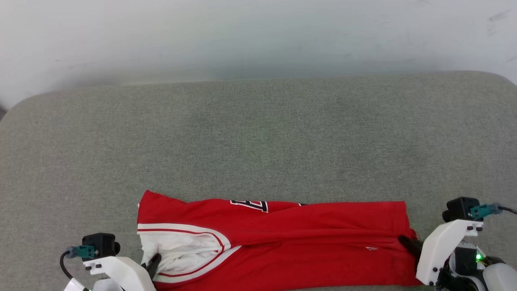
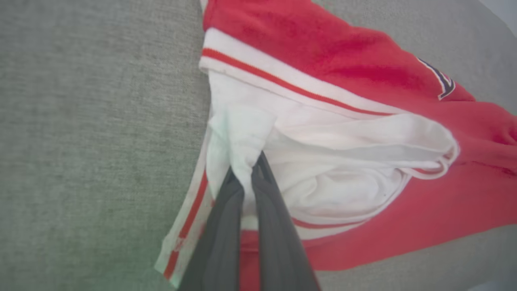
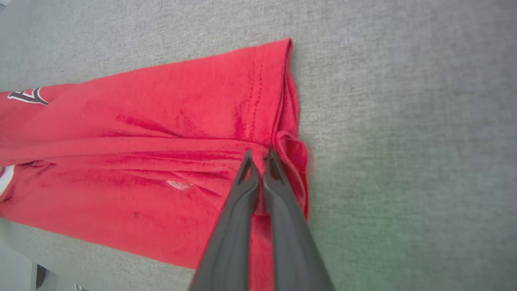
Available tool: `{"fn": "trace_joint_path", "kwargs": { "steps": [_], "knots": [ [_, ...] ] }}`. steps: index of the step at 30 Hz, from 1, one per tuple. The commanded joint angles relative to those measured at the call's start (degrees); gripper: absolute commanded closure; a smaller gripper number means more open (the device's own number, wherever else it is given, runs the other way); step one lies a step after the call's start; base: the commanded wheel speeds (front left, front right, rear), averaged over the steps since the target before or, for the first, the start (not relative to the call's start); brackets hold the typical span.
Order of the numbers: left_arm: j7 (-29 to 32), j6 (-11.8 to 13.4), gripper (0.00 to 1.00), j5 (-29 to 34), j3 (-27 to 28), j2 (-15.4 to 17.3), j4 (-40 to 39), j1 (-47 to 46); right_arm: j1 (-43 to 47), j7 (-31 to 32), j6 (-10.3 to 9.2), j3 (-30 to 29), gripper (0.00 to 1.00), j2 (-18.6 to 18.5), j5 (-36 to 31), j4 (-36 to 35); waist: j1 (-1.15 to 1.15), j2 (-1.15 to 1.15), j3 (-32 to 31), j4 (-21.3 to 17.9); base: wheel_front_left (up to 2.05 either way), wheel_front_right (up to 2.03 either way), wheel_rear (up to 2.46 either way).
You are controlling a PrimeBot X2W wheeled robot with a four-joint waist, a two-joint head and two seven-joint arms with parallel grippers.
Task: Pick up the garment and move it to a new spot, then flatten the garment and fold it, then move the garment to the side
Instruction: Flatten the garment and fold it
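Observation:
The red garment (image 1: 291, 238) lies folded lengthwise into a long band near the front edge of the grey cushion (image 1: 258, 137). An opening with red-and-white stripe trim (image 1: 181, 250) is at the left end, and part of a black number (image 1: 250, 205) peeks out along the far fold. My left gripper (image 1: 154, 260) is shut on the white cloth (image 2: 242, 137) at that end, fingertips pinching a fold (image 2: 247, 171). My right gripper (image 1: 408, 244) is shut on the red hem (image 3: 282, 133) at the right end, tips meeting on a bunched edge (image 3: 258, 159).
The wide grey cushion stretches far beyond the garment toward a pale wall (image 1: 258, 36). Its rounded corners show at the far left and far right. The cushion's front edge (image 3: 24, 258) lies just below the garment.

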Motion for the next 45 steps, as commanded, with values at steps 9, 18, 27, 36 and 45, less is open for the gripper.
{"fn": "trace_joint_path", "kwargs": {
  "steps": [9,18,27,36,45],
  "knots": [
    [-8.20,-0.91,0.00,1.38,1.22,-2.81,2.47,-0.60,5.28,-9.68,-0.03,-2.67,0.00,2.67,-2.67,-4.55,0.01,0.00,-0.65,-0.44,0.00,0.00,0.00],
    [-17.82,2.37,0.00,7.36,2.44,-3.03,-4.41,-1.78,9.34,-11.12,-0.03,-8.33,0.00,3.05,-3.90,-10.59,0.01,0.00,-3.61,0.52,0.00,0.00,0.00],
    [-24.64,8.48,0.00,17.03,0.87,-3.26,-11.96,-2.46,9.61,-1.58,-0.03,-12.43,0.00,1.64,-6.63,-14.44,0.01,0.00,-4.44,2.80,0.00,0.00,0.00],
    [-26.12,11.92,0.00,22.68,-0.47,-3.00,-18.26,-0.76,9.18,6.10,-0.03,-11.74,0.00,1.14,-7.50,-14.67,0.01,0.00,-2.15,6.58,0.00,0.00,0.00],
    [-25.57,13.32,0.00,24.24,-1.29,-2.93,-21.80,-1.17,7.52,12.22,-0.03,-10.99,0.00,1.80,-7.11,-11.01,0.01,0.00,0.98,8.56,0.00,0.00,0.00]
  ]
}}
